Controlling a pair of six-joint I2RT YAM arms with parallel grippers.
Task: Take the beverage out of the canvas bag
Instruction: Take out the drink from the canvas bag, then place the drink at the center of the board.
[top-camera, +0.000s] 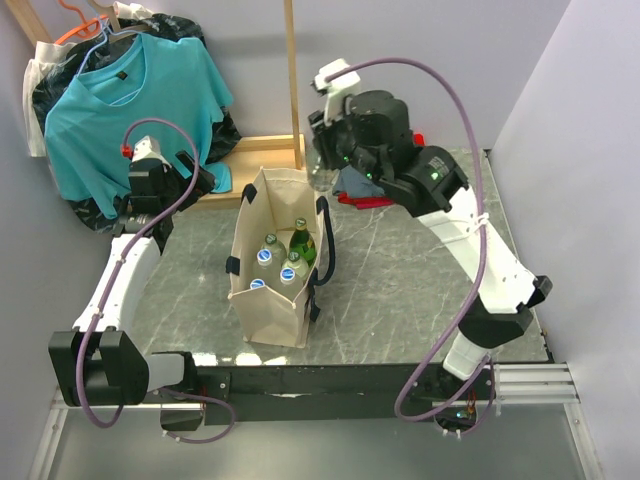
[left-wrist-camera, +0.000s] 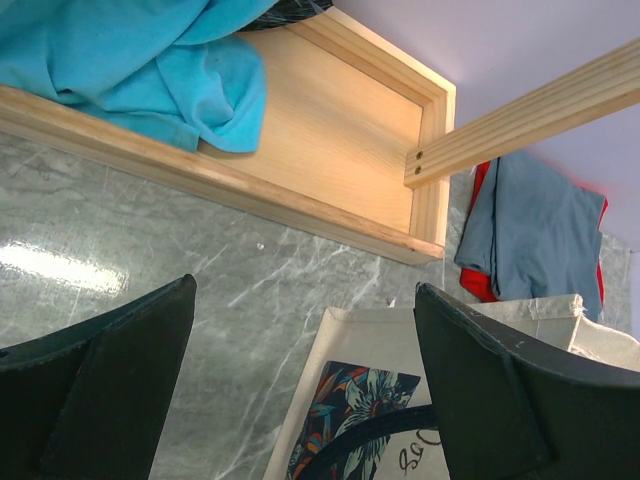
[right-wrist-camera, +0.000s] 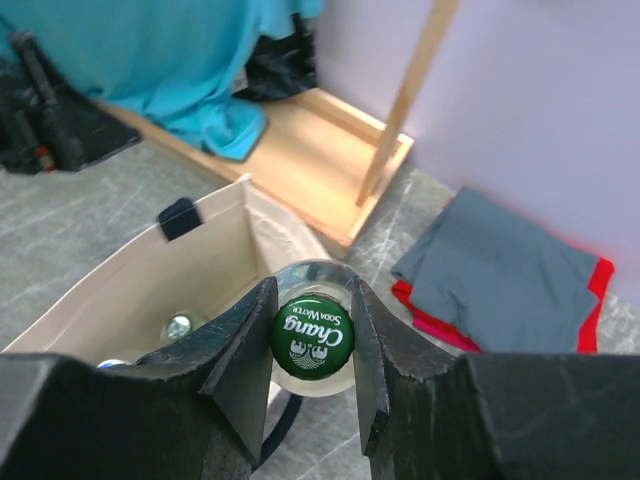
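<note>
**Bottle held over bag mouth: hazards from this position**

Grip status: the right gripper (right-wrist-camera: 312, 300) is clamped narrow on the neck of a clear glass bottle (right-wrist-camera: 311, 338), just under its green cap. The bottle hangs over the far right corner of the canvas bag (top-camera: 268, 305). The bag stands upright on the worktop (top-camera: 400, 270) with its mouth open and several other bottles (top-camera: 270, 258) inside. The left gripper (left-wrist-camera: 305, 295) is spread wide and holds nothing. It hovers to the left of the bag, apart from it.

Hazard 1, slip. Only two pads hold a smooth glass neck. A jerk or a tilt could let the bottle slide through and drop onto the bottles below.

Hazard 2, snag. From overhead the bottle's base shows below the gripper, but not clearly how high it is, so the base has probably, not certainly, cleared the rim. Sideways travel too low could catch the cloth wall or the black handle (top-camera: 325, 240). Nothing steadies the bag, so it could tip.

Hazard 3, set-down. A grey cloth (right-wrist-camera: 500, 265) lies nearby on the worktop. A bottle stood on it could topple.
</note>
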